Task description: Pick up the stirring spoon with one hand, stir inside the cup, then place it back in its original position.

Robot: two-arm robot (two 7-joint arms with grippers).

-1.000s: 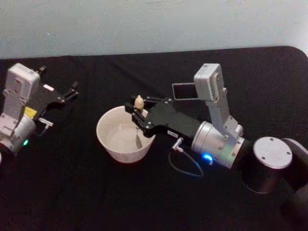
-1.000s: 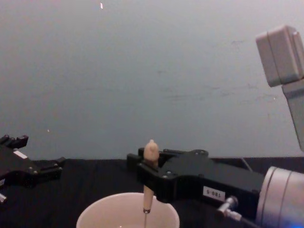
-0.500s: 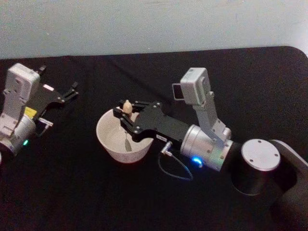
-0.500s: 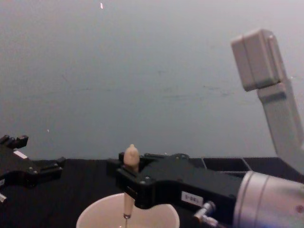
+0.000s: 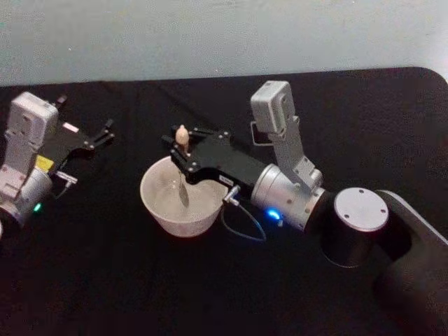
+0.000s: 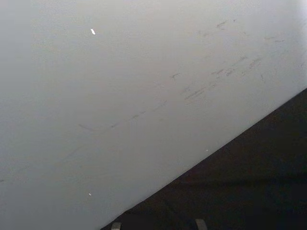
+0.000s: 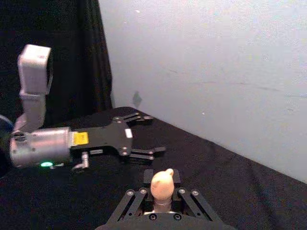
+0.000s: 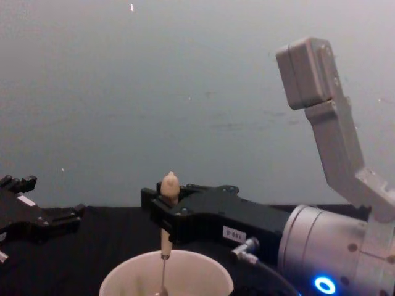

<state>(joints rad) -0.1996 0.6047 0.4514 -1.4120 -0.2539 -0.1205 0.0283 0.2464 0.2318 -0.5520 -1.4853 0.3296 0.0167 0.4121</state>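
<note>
The cream-white cup (image 5: pixel 155 208) stands on the black table left of centre, and its rim also shows low in the chest view (image 8: pixel 123 279). The stirring spoon (image 5: pixel 182 134) stands upright in it, cream knob on top (image 8: pixel 169 184) and thin metal shaft reaching down inside the cup. My right gripper (image 5: pixel 181 148) reaches in from the right over the cup's far side, shut on the spoon just below the knob (image 7: pixel 162 183). The left gripper (image 5: pixel 102 134) rests at the far left, open and apart from the cup (image 7: pixel 149 134).
A black cloth covers the table (image 5: pixel 105 280), and a pale wall (image 8: pixel 185 92) stands behind it. A dark square holder (image 5: pixel 256 138) peeks out behind the right arm's wrist camera. A thin cable loop (image 5: pixel 245 229) hangs beside the cup's right side.
The right gripper has carried the spoon from the cup's right side leftward and toward its far side. The arm swung with it. The left arm has stayed still.
</note>
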